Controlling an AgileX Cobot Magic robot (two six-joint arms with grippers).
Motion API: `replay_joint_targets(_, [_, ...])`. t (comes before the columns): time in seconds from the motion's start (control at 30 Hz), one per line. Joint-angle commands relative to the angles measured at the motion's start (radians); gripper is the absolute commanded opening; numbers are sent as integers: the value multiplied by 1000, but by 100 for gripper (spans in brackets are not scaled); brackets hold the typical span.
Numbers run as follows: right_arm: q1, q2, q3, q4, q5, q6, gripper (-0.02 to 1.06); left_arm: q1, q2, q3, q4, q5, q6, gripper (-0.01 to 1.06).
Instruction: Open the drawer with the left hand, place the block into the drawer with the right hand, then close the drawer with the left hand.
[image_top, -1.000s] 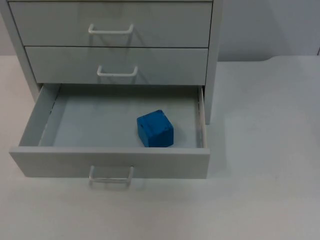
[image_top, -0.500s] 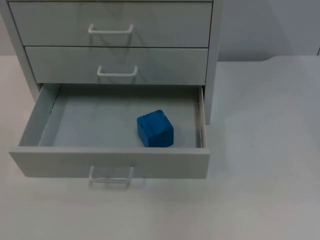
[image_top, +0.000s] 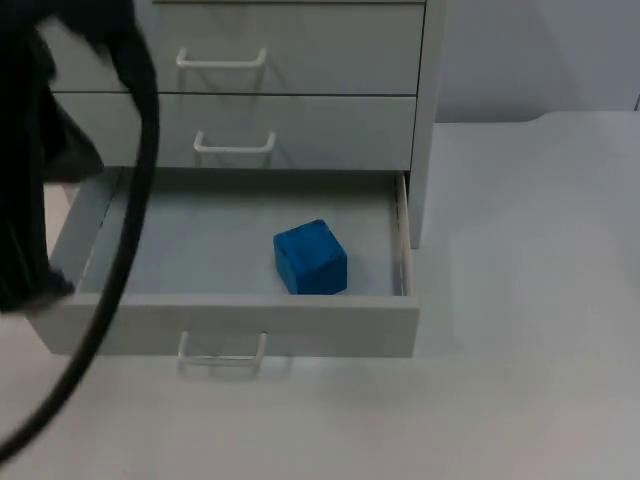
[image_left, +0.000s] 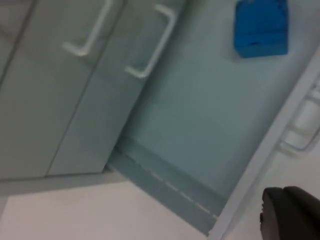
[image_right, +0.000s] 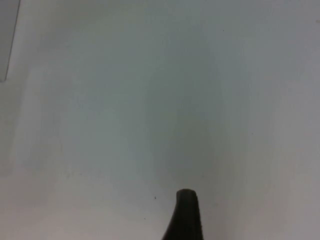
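Left gripper (image_left: 292, 215) above the open bottom drawer's (image_top: 230, 322) left front corner, fingers' state not discernible. Right gripper (image_right: 185, 220) waits over bare table (image_right: 160, 100), likewise indiscernible. Blue block (image_top: 310, 258) lies inside drawer; left wrist view adds both upper handles (image_left: 150, 45)

The right end effector (image_right: 185, 220) hangs over bare white bench (image_right: 165, 100), one black fingertip (image_right: 184, 212) rising dark against the pale surface. Far off toward ten o'clock from that fingertip lies a narrow grey strip with a straight edge (image_right: 7, 40); what it belongs to cannot be told. A few tiny dark specks mark the bench near the fingertip, toward nine o'clock.
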Motion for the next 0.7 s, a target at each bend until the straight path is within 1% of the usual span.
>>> replay_joint_targets(0.0, [-2,-6,2,-7,-16,-11,64,-18,1,73,73,-89,-27,0])
replay_joint_targets(0.1, [-2,-6,2,-7,-18,-11,64,-21,1,169,153,-221,-27,0])
replay_joint_targets(0.13, [-2,-6,2,-7,-18,-11,64,-21,1,169,153,-221,-27,0])
replay_joint_targets(0.23, [-2,-6,2,-7,-18,-11,64,-21,8,222,228,-343,-27,0])
replay_joint_targets(0.27, [-2,-6,2,-7,-18,-11,64,-21,12,225,234,-359,-27,0])
replay_joint_targets(0.33, [-2,-6,2,-7,-18,-11,64,-21,28,225,234,-359,-30,0])
replay_joint_targets(0.43, [-2,-6,2,-7,-18,-11,64,-21,106,225,234,-364,-38,0])
replay_joint_targets(0.53, [-2,-6,2,-7,-18,-11,64,-21,153,225,234,-389,-38,0])
replay_joint_targets(0.57, [-2,-6,2,-7,-18,-11,64,-21,195,222,240,-411,-38,0])
replay_joint_targets(0.63, [-2,-6,2,-7,-18,-11,64,-21,257,217,261,-420,-61,0])
replay_joint_targets(0.67, [-2,-6,2,-7,-18,-11,64,-21,257,217,261,-420,-61,0])
